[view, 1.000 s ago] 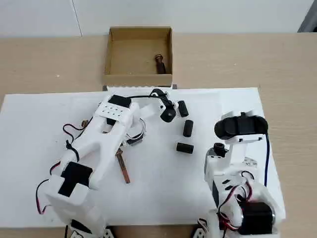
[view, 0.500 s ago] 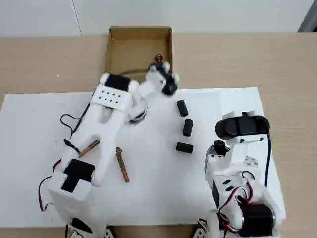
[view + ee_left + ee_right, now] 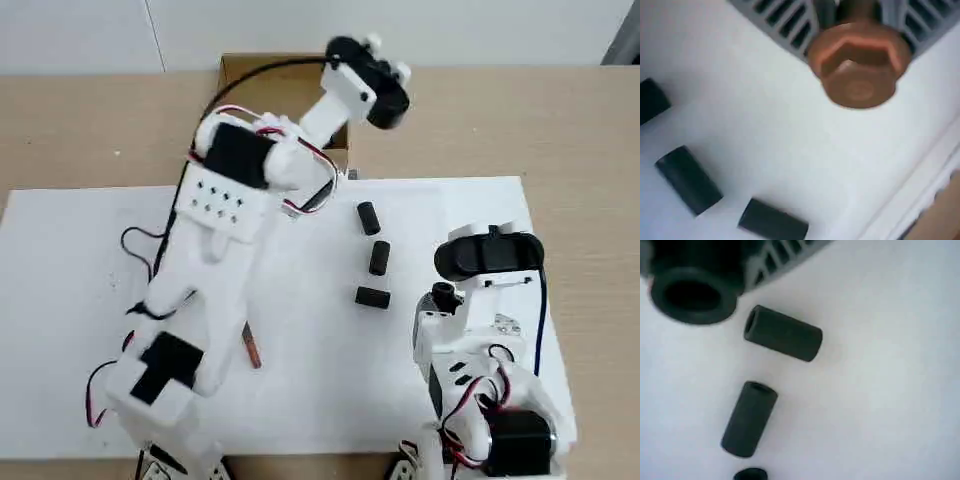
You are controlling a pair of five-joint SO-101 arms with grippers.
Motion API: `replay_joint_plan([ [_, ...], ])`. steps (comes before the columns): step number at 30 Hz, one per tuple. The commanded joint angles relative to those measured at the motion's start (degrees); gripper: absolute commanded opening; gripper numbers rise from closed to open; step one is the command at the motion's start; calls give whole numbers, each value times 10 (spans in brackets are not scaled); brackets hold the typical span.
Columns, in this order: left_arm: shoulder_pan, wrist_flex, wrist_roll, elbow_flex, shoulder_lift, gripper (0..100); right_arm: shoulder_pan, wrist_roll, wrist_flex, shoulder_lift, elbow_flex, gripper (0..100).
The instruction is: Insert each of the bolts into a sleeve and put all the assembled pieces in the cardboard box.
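Clamping the left fingers point(image 3: 782, 22) on a bolt point(image 3: 856, 65) just behind its head, and pinching the right fingers point(image 3: 782, 255) on a sleeve point(image 3: 687, 295) held low over the sheet point(image 3: 60, 260), bore facing the wrist camera. Having swung the left arm within the last second away from the three loose sleeves point(image 3: 379, 257) and up across the box point(image 3: 228, 80); now hanging its wrist high by the box's far right corner, over the counter point(image 3: 560, 130). Keeping the right arm parked throughout. Carrying the bolt off with no sleeve visibly on it, so judging the insertion as not yet done and a drop into the box as premature; more likely lifting it clear to line it up with the sleeve on the right, though not possible to say. Covering much of the box with the left arm, so not counting what lies inside. Leaving a second bolt point(image 3: 252, 350) on the sheet beside that arm, showing just a rusty-brown end. Handling coppery metal with a dull sheen: hexagonal head on a round flange. Facing matte black sleeves, short hollow cylinders, probably plastic or rubber and prone to rolling. Working with ribbed grey fingers over smooth white paper, beside plain brown cardboard, shallow and open-topped.
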Motion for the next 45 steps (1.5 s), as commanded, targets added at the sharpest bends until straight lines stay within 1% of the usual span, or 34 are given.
replay_joint_plan([
  [1, 12, 3, 8, -26, -72, 5, 1, 6, -9, -4, -15, 3],
  [4, 18, 4, 15, -26, -101, 5, 1, 25, -9, -4, 12, 3],
  [6, 18, 5, 42, -26, -118, 5, 1, 47, -13, -4, 28, 3],
  [11, 16, 6, 109, -10, -156, 5, 1, 51, -45, -4, 34, 3],
  [16, 18, 0, 120, 79, -236, 5, 1, 55, -87, -4, 50, 3],
  [19, 17, -27, 120, 157, -297, 5, -1, 55, -107, -4, 73, 3],
  [21, 14, -50, 120, 211, -342, 5, -20, 55, -118, -4, 84, 3],
  [25, 13, -119, 121, 351, -442, 5, -64, 51, -146, -4, 100, 3],
  [28, -3, -191, 121, 470, -526, 5, -83, 50, -175, -4, 105, 3],
  [35, -61, -397, 121, 759, -719, 5, -86, 50, -239, -4, 149, 3],
  [38, -62, -477, 122, 866, -801, 5, -87, 50, -271, -4, 167, 3],
  [41, -59, -538, 124, 963, -877, 5, -87, 50, -308, -4, 186, 3],
  [42, -59, -555, 134, 994, -902, 5, -87, 50, -318, -4, 192, 3],
  [45, -60, -598, 192, 1069, -968, 5, -95, 51, -350, -4, 213, 3],
])
